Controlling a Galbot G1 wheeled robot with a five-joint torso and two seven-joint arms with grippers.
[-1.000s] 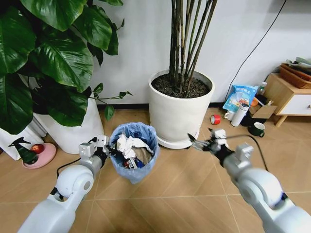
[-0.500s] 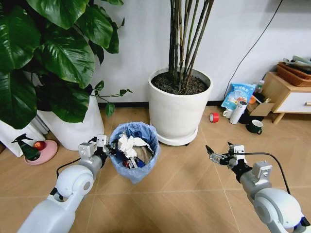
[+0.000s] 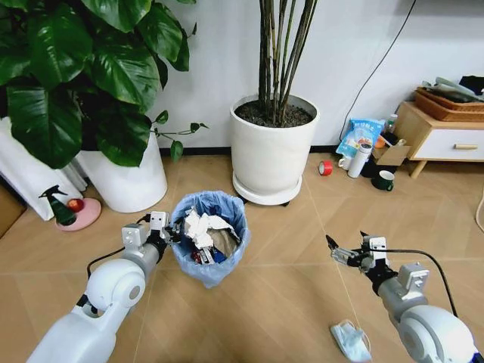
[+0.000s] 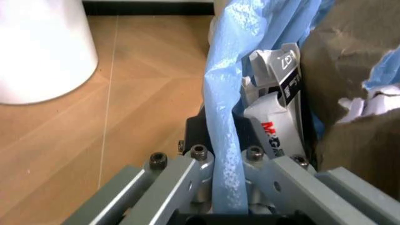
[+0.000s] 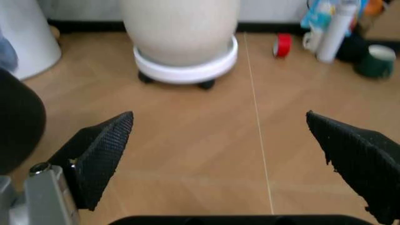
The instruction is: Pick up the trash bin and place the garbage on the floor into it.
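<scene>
On floor [image 3: 287, 272], centre-left: trash bin [image 3: 208, 236], blue liner, packed w/ crumpled paper [image 3: 198, 225] + other litter. Left gripper [image 3: 168, 232] at bin rim, jaws pinching rim + liner fold [image 4: 226, 154]. Right gripper [image 3: 337, 252] over bare tiles, well apart from bin, jaws spread wide. Light blue mask [image 3: 349, 339] on floor beside right arm. White plant pot [image 3: 272, 155] behind bin.

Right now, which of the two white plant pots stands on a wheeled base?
The pot with the bare upright stems, behind the trash bin. It sits on a white dolly with dark casters; the leafy plant's pot rests directly on the floor.
</scene>
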